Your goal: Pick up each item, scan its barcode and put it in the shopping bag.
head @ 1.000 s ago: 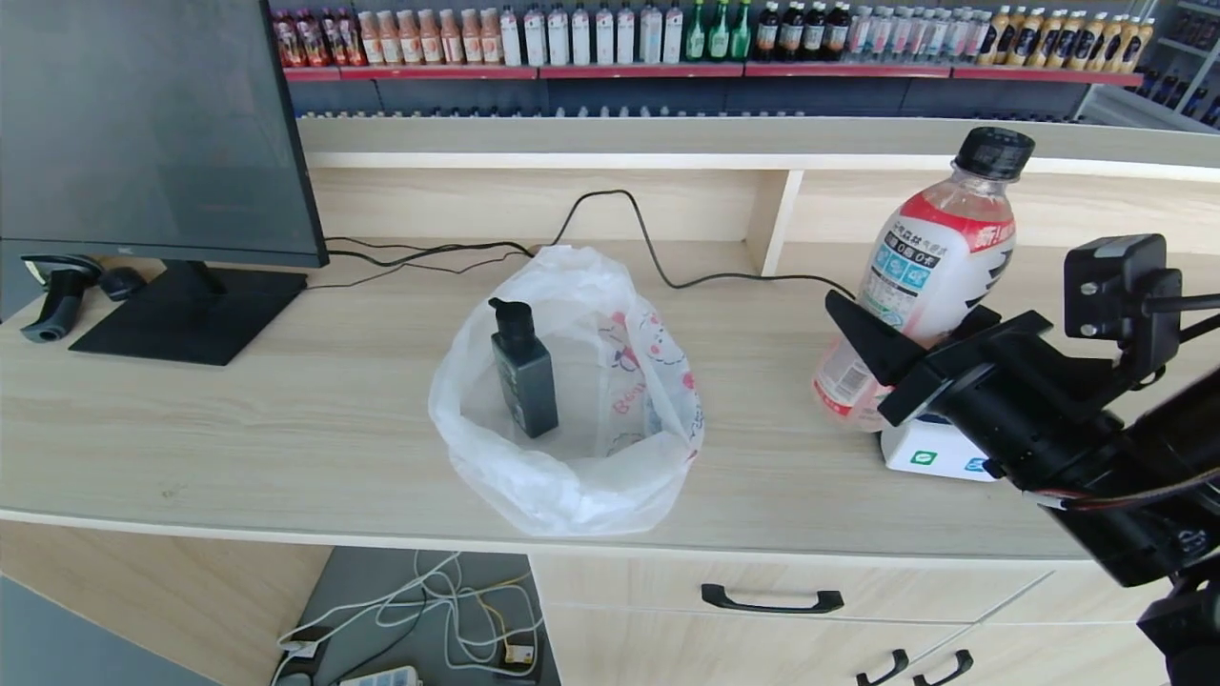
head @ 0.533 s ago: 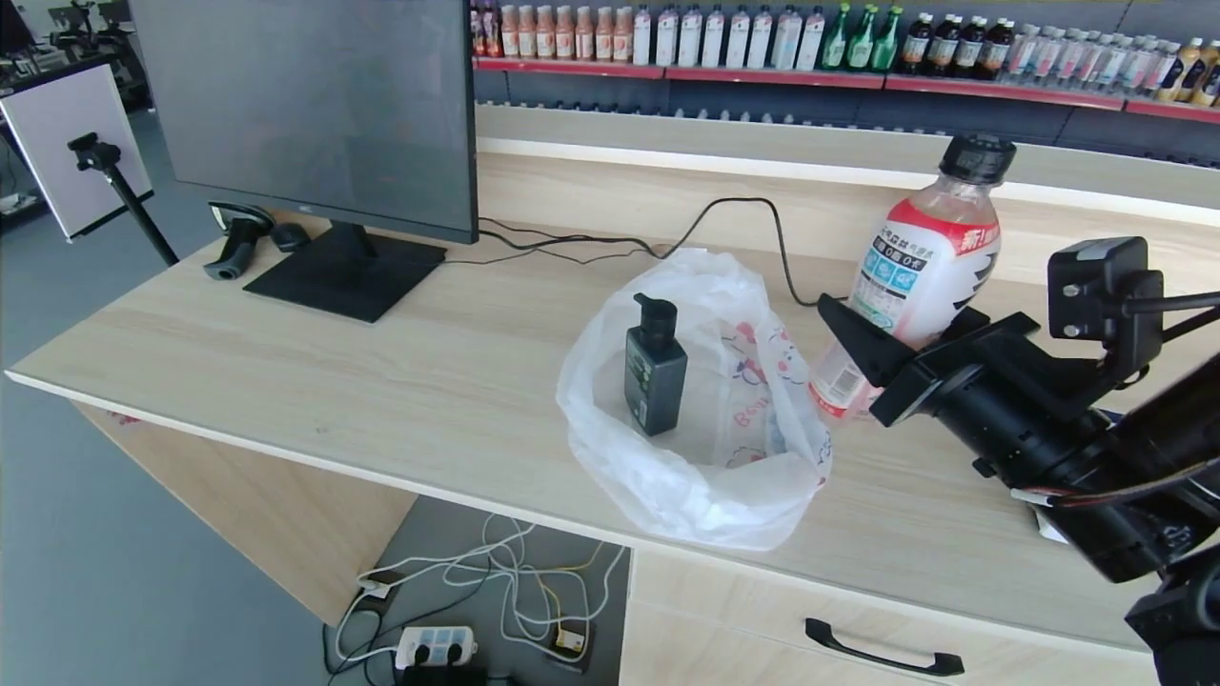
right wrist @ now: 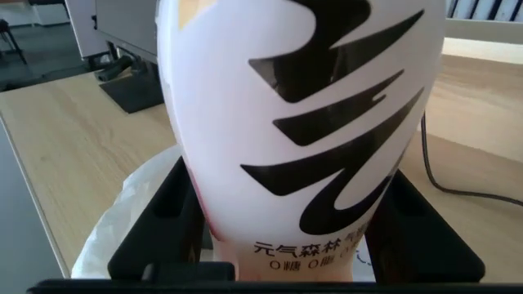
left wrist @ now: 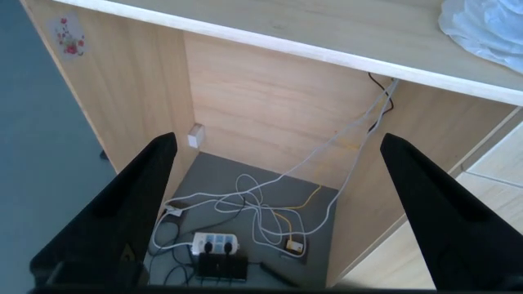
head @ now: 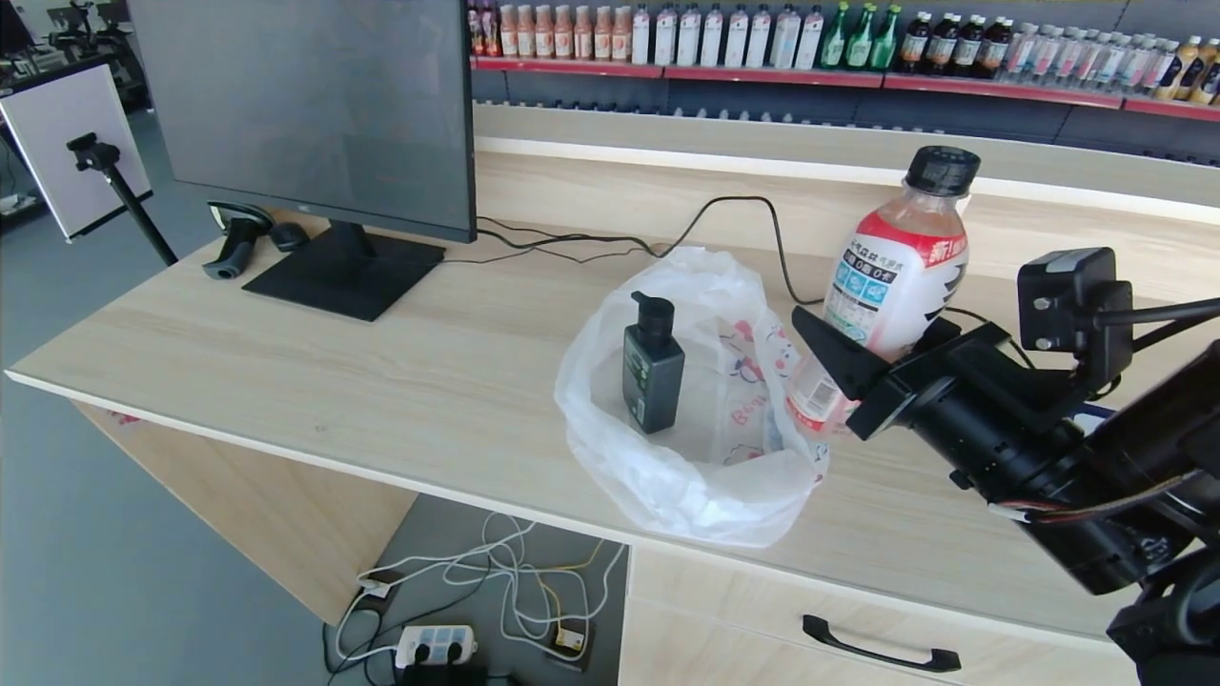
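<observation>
plastic bag [head: 667,481]: one black bottle [head: 653,376]; right end effector [head: 882,360]: one pink bottle [head: 896,276]

View pans toward 9 o'clock between 1.0 s and 0.5 s ago, which is camera motion and not objects moving. Since 0.5 s ago the right gripper [head: 884,345] carries the bottle [head: 896,276] toward 9 o'clock and slightly down. The bottle base now overlaps the shopping bag [head: 667,481] rim at the bag's 3 o'clock, where before it sat just beside it.
</observation>
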{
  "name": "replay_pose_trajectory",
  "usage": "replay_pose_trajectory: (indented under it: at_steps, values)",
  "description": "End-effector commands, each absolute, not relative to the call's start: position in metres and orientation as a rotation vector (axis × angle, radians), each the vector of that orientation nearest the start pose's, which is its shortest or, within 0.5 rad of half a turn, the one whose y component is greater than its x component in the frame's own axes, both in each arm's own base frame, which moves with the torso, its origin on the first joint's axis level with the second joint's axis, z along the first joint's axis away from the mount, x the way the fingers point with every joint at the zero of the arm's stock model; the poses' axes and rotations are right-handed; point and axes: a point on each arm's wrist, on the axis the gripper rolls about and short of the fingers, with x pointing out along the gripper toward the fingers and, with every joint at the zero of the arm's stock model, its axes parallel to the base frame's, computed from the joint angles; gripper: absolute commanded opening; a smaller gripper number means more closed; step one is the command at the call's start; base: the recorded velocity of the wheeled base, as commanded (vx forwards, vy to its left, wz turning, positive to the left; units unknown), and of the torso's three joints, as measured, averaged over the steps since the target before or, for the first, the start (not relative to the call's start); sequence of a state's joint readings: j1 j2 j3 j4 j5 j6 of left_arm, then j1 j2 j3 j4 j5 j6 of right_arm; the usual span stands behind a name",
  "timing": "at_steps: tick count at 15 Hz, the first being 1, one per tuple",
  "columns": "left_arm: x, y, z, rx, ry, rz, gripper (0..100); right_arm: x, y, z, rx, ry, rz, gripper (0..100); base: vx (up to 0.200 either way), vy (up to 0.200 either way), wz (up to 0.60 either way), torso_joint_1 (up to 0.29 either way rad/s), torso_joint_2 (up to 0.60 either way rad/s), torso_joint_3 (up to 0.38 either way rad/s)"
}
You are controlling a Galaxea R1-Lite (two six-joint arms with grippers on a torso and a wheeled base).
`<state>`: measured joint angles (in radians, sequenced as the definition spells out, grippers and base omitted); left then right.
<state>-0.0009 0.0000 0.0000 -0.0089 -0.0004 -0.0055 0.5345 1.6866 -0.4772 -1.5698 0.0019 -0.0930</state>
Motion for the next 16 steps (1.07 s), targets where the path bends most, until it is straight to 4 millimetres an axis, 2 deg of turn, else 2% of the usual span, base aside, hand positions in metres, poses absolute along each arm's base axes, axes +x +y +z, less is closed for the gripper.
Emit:
replay_pose_trajectory:
  at_steps: [1, 4, 9, 16]
  values:
    - [-0.023, 0.000, 0.076, -0.006, -0.008, -0.002, 100, 0.231, 0.138, 0.194, 0.014, -0.363, 0.521, 0, 0.000, 0.000, 0.00, 0.000, 0.00, 0.000]
    - [-0.023, 0.000, 0.076, -0.005, -0.008, 0.000, 100, 0.242, 0.145, 0.188, 0.020, -0.347, 0.524, 0, 0.000, 0.000, 0.00, 0.000, 0.00, 0.000]
    - [-0.023, 0.000, 0.077, -0.005, -0.014, 0.002, 100, 0.274, 0.165, 0.178, 0.043, -0.339, 0.533, 0, 0.000, 0.000, 0.00, 0.000, 0.00, 0.000]
    - [-0.023, 0.000, 0.078, 0.000, -0.026, 0.002, 100, 0.292, 0.182, 0.169, 0.047, -0.339, 0.547, 0, 0.000, 0.000, 0.00, 0.000, 0.00, 0.000]
